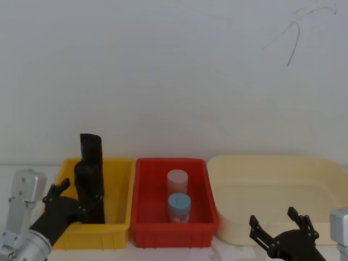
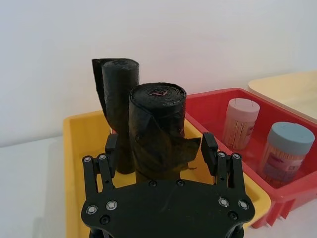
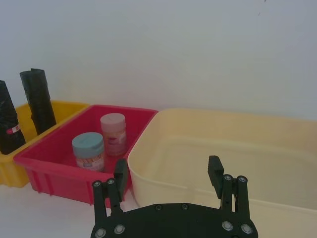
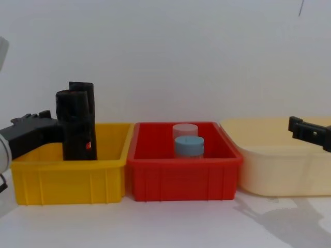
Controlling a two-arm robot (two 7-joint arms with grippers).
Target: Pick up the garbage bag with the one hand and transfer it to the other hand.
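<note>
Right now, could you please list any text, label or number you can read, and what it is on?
No text is legible.
Red-and-white label on the garbage bag: too small to read.
Label on the blue-lidded jar: blurred.
Pink-lidded jar: nothing legible.

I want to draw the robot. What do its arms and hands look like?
The left gripper and the right gripper are black, each with two long fingers and little silver screws. The left arm and right arm are silver-grey.
</note>
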